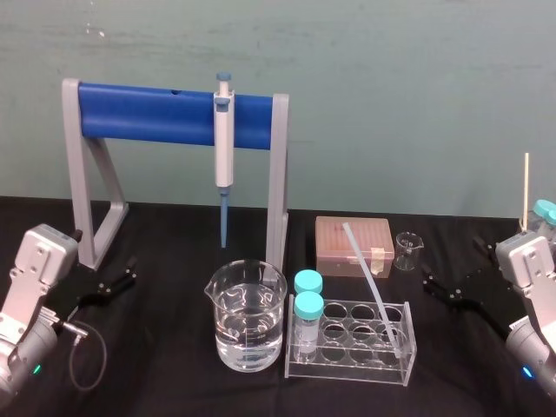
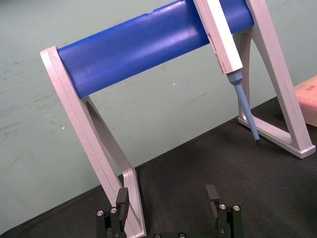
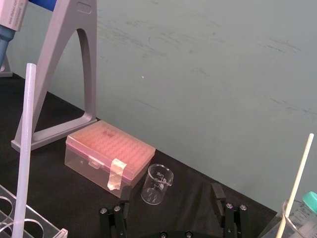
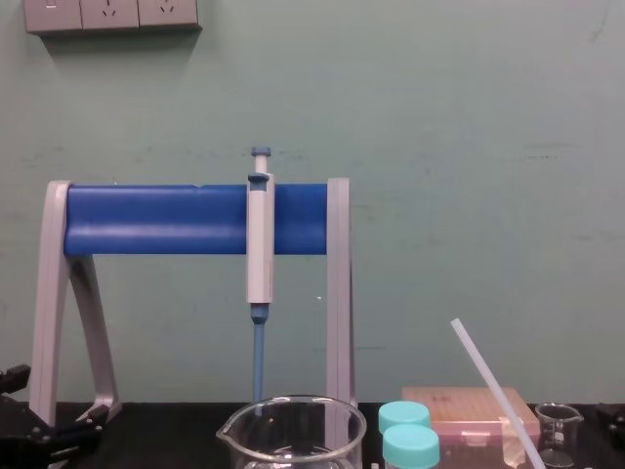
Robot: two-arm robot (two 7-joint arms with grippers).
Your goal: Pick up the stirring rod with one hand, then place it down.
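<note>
The stirring rod (image 1: 372, 287) stands tilted in the clear rack (image 1: 351, 365) near the table's (image 1: 156, 391) front edge, a little right of its middle. Its foot is down in one of the rack's right-end compartments, which row I cannot tell. Its top leans back and to the left, in front of the pink tip box (image 1: 334, 246). It looks light, stiff and smooth, so probably slippery, and if it is glass it would snap under a sideways load. The bare stretch above the rack is the sensible place to pinch, jaws set square across the shaft and closed gently. Drawing it out along its own lean should keep it from levering the light rack or knocking the two capped tubes (image 1: 306, 317) at the other end. The right gripper (image 3: 171, 196) waits low over the table toward the right edge, jaws spread and empty, nearer the rod than the left gripper (image 2: 168, 198), which sits near the left edge with jaws spread too. The thin pale stick (image 1: 526, 187) at the right edge is a different thing
</note>
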